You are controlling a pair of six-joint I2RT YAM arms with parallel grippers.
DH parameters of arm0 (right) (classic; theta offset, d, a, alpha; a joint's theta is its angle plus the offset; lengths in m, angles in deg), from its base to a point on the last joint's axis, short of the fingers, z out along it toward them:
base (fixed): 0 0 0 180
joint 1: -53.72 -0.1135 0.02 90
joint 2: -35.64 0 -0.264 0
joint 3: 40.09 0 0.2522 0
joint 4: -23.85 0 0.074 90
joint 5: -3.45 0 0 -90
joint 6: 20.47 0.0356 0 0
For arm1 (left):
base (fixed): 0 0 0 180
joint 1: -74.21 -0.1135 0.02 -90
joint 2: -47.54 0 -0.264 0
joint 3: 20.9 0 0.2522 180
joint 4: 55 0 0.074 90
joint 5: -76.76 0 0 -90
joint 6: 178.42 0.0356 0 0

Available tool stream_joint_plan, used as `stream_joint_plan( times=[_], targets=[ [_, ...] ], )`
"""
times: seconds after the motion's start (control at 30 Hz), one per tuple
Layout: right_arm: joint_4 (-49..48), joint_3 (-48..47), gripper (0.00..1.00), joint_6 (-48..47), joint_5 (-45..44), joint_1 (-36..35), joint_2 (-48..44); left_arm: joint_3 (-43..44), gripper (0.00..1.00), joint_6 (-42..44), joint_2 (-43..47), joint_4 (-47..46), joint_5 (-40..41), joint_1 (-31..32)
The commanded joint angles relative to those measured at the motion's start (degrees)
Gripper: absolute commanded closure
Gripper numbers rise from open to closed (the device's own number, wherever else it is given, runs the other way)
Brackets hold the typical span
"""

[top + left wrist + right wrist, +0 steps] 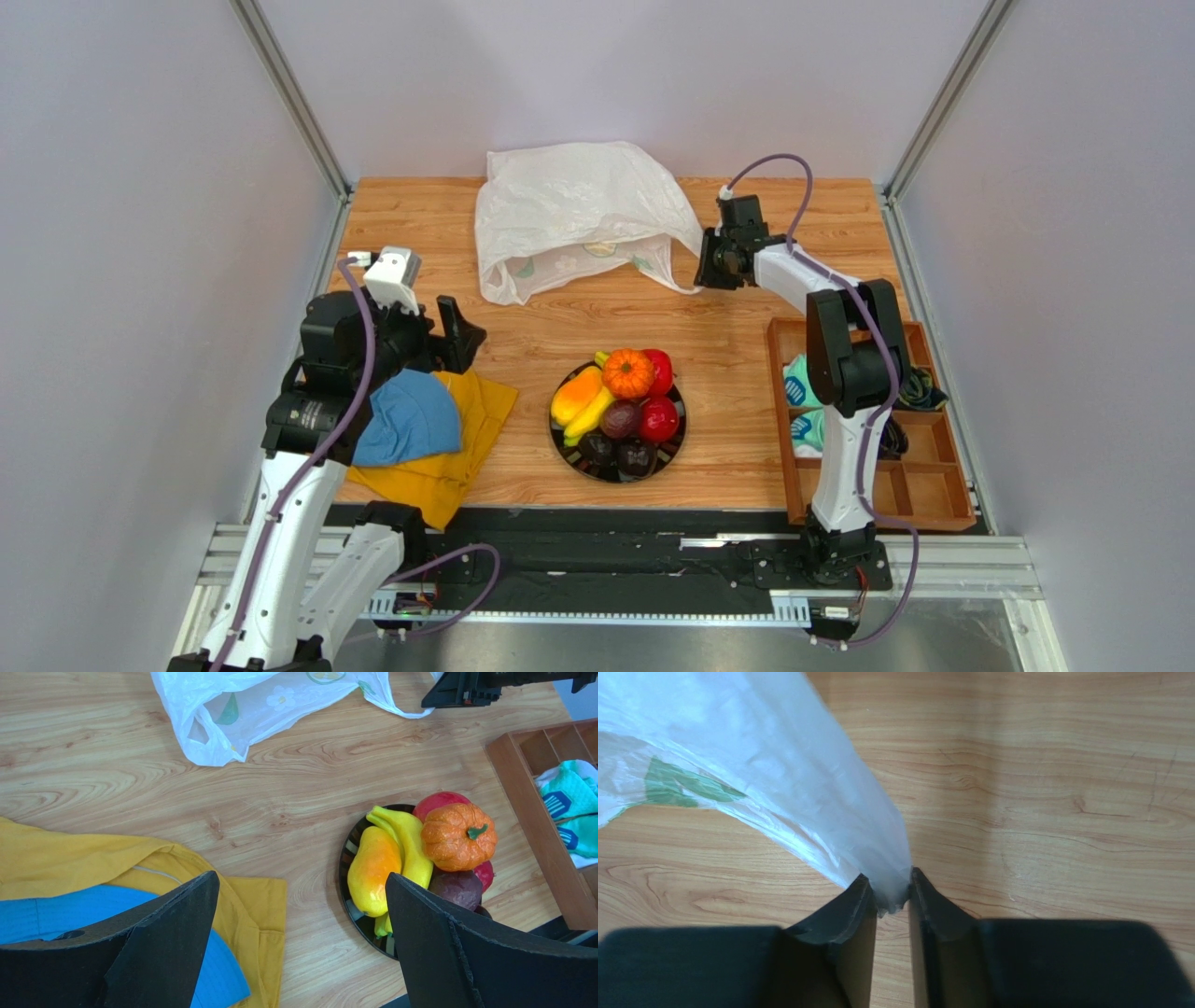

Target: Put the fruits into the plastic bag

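1. Your right gripper (pixel 892 896) is clamped on the plastic bag (pixel 575 210), which stretches left-right at the far side.
2. Your left gripper (pixel 302 882) gapes wide, empty.
3. The fruits (pixel 624 399) sit mid-table, banana (pixel 410 847) pointing bagward.

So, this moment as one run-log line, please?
right end effector: shut on plastic bag | left end effector: open, empty | fruits: on black plate

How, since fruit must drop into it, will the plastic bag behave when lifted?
Likely floppy: the plastic bag lies crumpled, its edge bunching in the right gripper. Probably very light, being thin and translucent. Its mouth may sag shut unless held open.
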Motion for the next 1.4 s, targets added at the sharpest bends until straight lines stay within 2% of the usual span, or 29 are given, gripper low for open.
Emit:
stream_joint_plan(
  times=[0.0,0.03,0.07,0.3,0.43,0.7,0.87,1.07,1.1,1.2,1.37],
  targets=[
    [-1.97,-3.43,0.81,-2.44,3.56,0.29,-0.83,-0.39,0.02,1.38,0.91,-2.3,-1.37,-0.36],
    [-1.8,-3.69,0.93,-3.05,3.91,0.29,-1.35,-0.39,0.02,1.38,1.08,-2.29,-1.37,-0.36],
    [-1.28,-3.7,1.0,-3.15,4.53,0.38,-2.06,-0.39,0.02,1.46,1.08,-2.29,-1.46,-0.36],
    [0.92,-1.24,1.0,-1.83,8.83,0.12,-11.02,-1.79,0.02,1.82,3.71,-4.05,-2.52,-0.36],
    [3.73,-0.53,1.0,0.19,11.82,-0.85,-17.16,-2.23,0.02,0.59,4.07,-4.32,-0.15,-0.36],
    [6.02,3.15,1.0,2.38,13.14,-4.72,-28.77,-5.04,0.04,-11.96,3.9,-5.11,7.84,-0.36],
    [5.67,6.67,1.0,4.06,15.95,-5.24,-34.66,-8.21,0.07,-15.32,2.49,-10.81,9.17,0.77],
    [5.59,10.88,1.0,5.02,18.07,-6.03,-40.55,-6.11,0.11,-13.92,-7.16,-13.63,19.44,9.89],
    [5.67,11.42,1.0,5.29,18.24,-6.21,-41.08,-5.58,0.14,-13.57,-10.4,-14.76,21.81,10.96],
    [5.5,13.26,1.0,6.34,20.0,-6.56,-43.19,-4.0,0.2,-13.39,-17.09,-18.1,25.51,14.31],
    [3.92,15.2,1.0,8.63,24.39,-7.7,-46.62,-1.71,0.24,-12.87,-27.46,-21.44,27.98,17.21]
  ],
)
